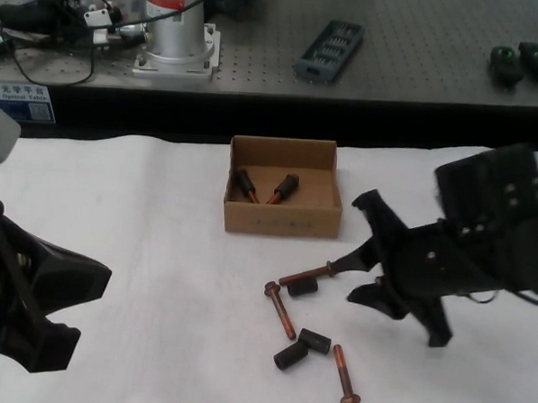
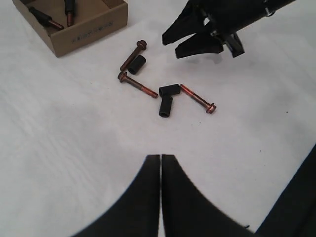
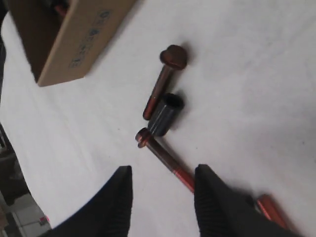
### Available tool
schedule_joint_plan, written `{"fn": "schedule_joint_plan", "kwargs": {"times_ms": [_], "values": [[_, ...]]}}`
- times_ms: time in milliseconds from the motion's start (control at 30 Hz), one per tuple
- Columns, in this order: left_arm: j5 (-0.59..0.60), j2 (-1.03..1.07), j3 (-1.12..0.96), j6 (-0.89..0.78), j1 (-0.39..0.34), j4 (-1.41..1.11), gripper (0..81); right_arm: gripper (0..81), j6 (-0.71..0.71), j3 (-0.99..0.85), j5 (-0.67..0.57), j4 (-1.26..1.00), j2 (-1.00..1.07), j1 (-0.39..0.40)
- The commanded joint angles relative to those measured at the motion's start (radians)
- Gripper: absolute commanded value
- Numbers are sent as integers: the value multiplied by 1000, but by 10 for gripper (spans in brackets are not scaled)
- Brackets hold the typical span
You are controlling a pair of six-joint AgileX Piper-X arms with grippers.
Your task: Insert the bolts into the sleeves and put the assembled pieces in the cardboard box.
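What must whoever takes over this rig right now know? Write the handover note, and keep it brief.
Left end effector: shut, empty, above the white cloth, short of the loose parts.
Right end effector: open, empty, low over the bolt and sleeve nearest the box.
Done: two assembled pieces lie inside the cardboard box.
Left: three bolts and three sleeves lie loose on the cloth in front of the box. Each bolt needs inserting into a sleeve, then boxing.
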Motion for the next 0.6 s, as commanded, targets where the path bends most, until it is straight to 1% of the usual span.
{"fn": "schedule_joint_plan", "kwargs": {"times_ms": [0,333,567], "values": [[6,-7,0,-11,2,-2,7,313,20,-4,0,-40,-29,2],[6,-7,0,-9,2,-2,7,313,27,-215,6,24,135,2],[6,-7,0,3,2,-4,7,313,27,-282,6,73,183,2]]}}
